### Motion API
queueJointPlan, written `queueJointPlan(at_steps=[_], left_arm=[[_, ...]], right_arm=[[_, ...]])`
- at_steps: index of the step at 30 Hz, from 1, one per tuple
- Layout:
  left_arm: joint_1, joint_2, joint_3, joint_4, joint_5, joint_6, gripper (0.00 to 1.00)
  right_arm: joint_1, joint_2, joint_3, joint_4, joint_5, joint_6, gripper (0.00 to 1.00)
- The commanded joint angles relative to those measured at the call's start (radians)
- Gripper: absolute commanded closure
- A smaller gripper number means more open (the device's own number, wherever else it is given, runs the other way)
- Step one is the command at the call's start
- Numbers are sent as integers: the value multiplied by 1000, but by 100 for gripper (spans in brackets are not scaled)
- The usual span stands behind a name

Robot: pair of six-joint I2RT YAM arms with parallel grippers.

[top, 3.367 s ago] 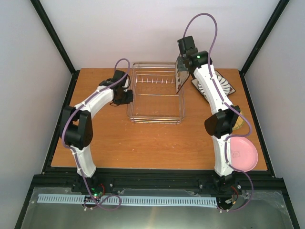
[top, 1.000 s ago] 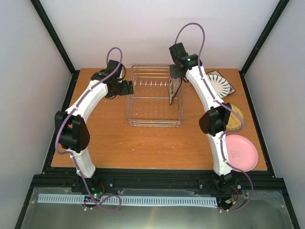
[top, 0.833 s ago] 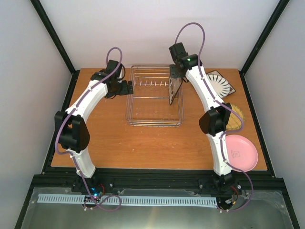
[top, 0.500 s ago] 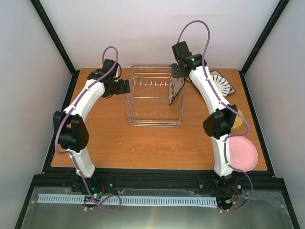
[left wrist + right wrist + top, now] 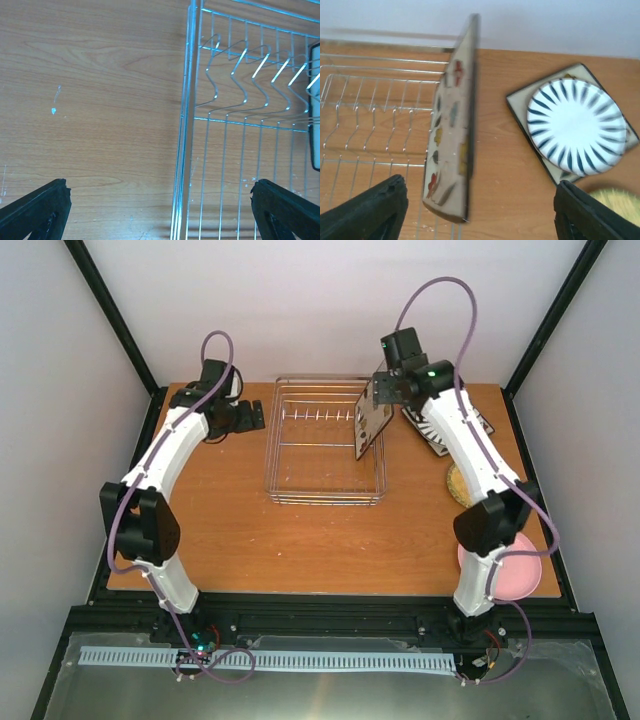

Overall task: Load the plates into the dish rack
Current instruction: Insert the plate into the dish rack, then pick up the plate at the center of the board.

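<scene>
Two arms reach over the table's far half. The left gripper (image 5: 250, 416) sits just off the 9 o'clock wall of the dish rack (image 5: 325, 490), jaws spread wide around nothing. The right gripper (image 5: 385, 395) hangs by the rack's 2 o'clock corner, less wide and empty. The floral plate (image 5: 372, 425) stands on edge, leaning, at the rack's 3 o'clock end, clear of both fingers. The right wrist view shows the striped plate (image 5: 576, 127) whole, flat at the floral plate's 3 o'clock. Overhead, the arm covers most of it. Only overhead shows the pink plate (image 5: 520, 575) at the table's 5 o'clock.
</scene>
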Motion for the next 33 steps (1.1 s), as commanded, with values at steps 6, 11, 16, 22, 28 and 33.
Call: queueJointPlan(at_steps=[6, 11, 16, 22, 28, 33], left_arm=[[4, -162, -86, 186, 206, 53, 0], [11, -169, -103, 274, 393, 15, 0], [11, -208, -163, 351, 496, 12, 0], [11, -266, -195, 370, 463, 34, 0], [11, -258, -185, 303, 433, 69, 0], [11, -264, -187, 276, 392, 81, 0]], right_arm=[[-348, -356, -385, 218, -183, 170, 0], [-589, -390, -536, 262, -539, 276, 0], [-620, -319, -514, 180, -547, 118, 0], [-642, -109, -347, -40, -391, 76, 23], [-641, 76, -126, -88, -305, 94, 56], [-642, 242, 20, -127, -351, 142, 60]])
